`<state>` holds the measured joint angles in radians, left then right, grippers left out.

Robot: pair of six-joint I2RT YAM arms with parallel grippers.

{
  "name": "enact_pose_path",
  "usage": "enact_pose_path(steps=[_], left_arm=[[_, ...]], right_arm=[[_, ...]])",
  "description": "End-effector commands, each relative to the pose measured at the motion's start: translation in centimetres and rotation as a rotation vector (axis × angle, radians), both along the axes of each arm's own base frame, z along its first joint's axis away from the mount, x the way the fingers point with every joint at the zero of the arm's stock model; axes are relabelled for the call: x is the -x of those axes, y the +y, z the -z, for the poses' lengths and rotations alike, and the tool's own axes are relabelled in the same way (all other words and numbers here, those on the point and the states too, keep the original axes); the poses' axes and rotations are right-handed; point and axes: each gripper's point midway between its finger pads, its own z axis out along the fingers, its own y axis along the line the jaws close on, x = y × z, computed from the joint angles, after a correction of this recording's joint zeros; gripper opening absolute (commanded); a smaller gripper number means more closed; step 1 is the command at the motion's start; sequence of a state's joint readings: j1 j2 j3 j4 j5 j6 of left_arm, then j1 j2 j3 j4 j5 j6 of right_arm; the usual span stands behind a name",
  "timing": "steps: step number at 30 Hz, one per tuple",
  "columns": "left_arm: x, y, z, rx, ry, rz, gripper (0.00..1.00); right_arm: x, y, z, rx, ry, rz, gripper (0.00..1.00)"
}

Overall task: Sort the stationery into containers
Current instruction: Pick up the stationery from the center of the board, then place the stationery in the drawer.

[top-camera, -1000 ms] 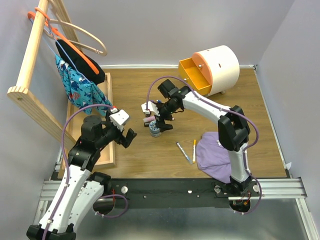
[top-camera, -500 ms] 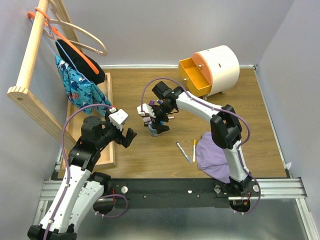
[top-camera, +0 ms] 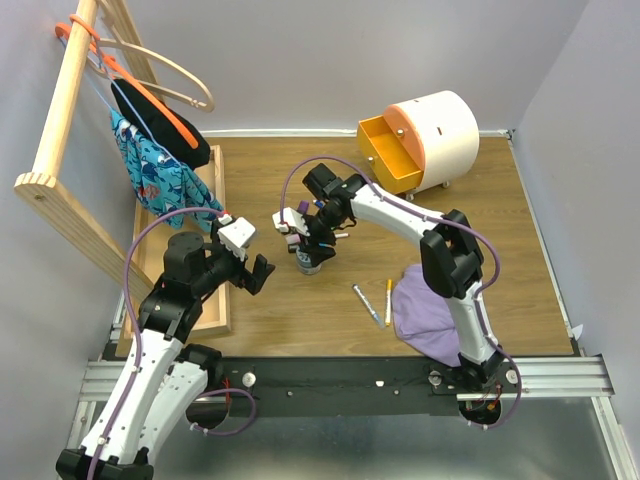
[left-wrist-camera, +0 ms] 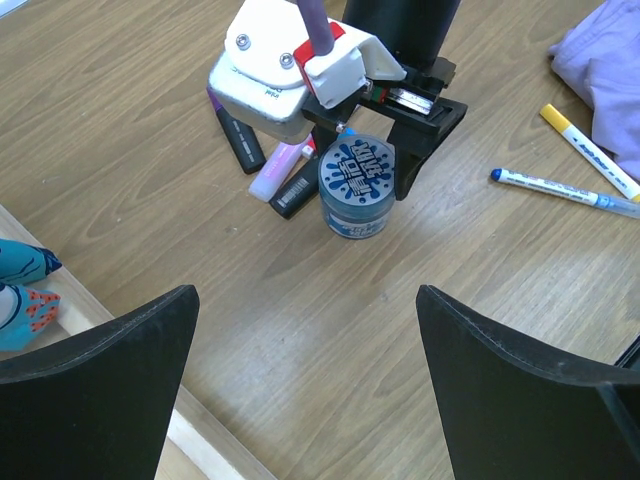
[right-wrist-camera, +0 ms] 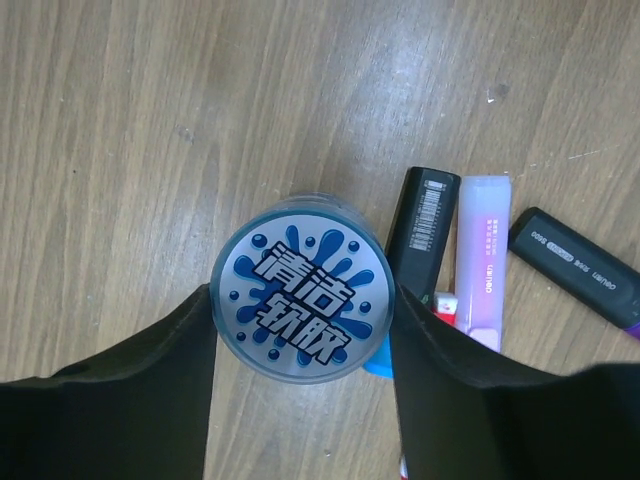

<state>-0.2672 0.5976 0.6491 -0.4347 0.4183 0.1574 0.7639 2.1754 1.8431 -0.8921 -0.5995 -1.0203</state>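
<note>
A small round blue-patterned jar (right-wrist-camera: 301,300) (top-camera: 309,263) (left-wrist-camera: 356,187) stands upright on the wooden table. My right gripper (right-wrist-camera: 300,312) (top-camera: 312,254) reaches down over it, both fingers pressed against its sides. Just beside it lie a pink bar (right-wrist-camera: 482,270) (left-wrist-camera: 273,173) and two black markers (right-wrist-camera: 422,225) (right-wrist-camera: 575,265). A white-blue pen (top-camera: 368,305) and a yellow pen (top-camera: 388,300) lie nearer the front. The cream drawer unit (top-camera: 445,130) stands at the back right with an orange drawer (top-camera: 385,152) pulled open. My left gripper (top-camera: 255,274) (left-wrist-camera: 305,300) hovers open and empty to the jar's left.
A purple cloth (top-camera: 425,305) lies right of the pens. A long wooden tray (top-camera: 226,300) runs along the left side beneath a wooden clothes rack (top-camera: 70,120) with hangers and garments. A small blue thing shows behind the jar under the right finger.
My right gripper has shifted left and down over the jar, and its fingers have closed in against its sides. The left arm has stayed put.
</note>
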Motion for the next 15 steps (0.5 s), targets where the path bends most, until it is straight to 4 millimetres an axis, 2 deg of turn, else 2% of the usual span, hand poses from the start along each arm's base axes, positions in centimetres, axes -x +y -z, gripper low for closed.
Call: enact_pose_path(steps=[1, 2, 3, 4, 5, 7, 9, 10, 11, 13, 14, 15], left_arm=[[-0.3, 0.3, -0.1, 0.008, -0.011, -0.019, 0.99], [-0.3, 0.2, -0.2, 0.007, -0.013, -0.015, 0.99], [-0.3, 0.2, -0.2, 0.006, -0.017, -0.011, 0.99], [-0.2, 0.0, -0.3, 0.005, -0.023, 0.003, 0.99], [-0.1, -0.3, -0.5, 0.012, -0.030, 0.027, 0.99], [-0.2, -0.7, -0.7, 0.019, -0.043, 0.049, 0.99], [-0.3, -1.3, -1.1, 0.021, -0.066, 0.096, 0.99], [-0.5, -1.5, -1.0, 0.008, -0.077, 0.113, 0.99], [-0.9, -1.7, -1.5, 0.011, -0.107, 0.128, 0.99], [-1.5, -2.1, -1.4, 0.009, -0.106, 0.145, 0.99], [-1.8, -2.3, -1.5, 0.003, -0.119, 0.156, 0.99], [-2.0, -2.6, -1.4, -0.003, -0.115, 0.166, 0.99]], right_arm=[[0.5, -0.2, -0.7, 0.026, -0.011, 0.021, 0.53], [0.2, -0.3, -2.6, -0.003, -0.054, 0.035, 0.53], [0.5, -0.8, -2.8, 0.005, -0.038, 0.073, 0.52], [0.3, -0.9, -3.9, -0.017, -0.039, 0.098, 0.52], [-0.2, -1.2, -6.5, -0.068, -0.060, 0.135, 0.52], [-0.5, -1.6, -9.2, -0.117, -0.038, 0.209, 0.51], [-1.6, -2.9, -11.8, -0.149, -0.039, 0.287, 0.51], [-2.5, -3.2, -13.4, -0.174, -0.056, 0.319, 0.51], [-3.8, -4.3, -14.3, -0.186, -0.063, 0.370, 0.51], [-5.6, -5.4, -16.5, -0.229, -0.047, 0.480, 0.50], [-7.9, -6.4, -18.6, -0.284, -0.082, 0.551, 0.50], [-8.9, -6.9, -19.6, -0.312, -0.064, 0.625, 0.49]])
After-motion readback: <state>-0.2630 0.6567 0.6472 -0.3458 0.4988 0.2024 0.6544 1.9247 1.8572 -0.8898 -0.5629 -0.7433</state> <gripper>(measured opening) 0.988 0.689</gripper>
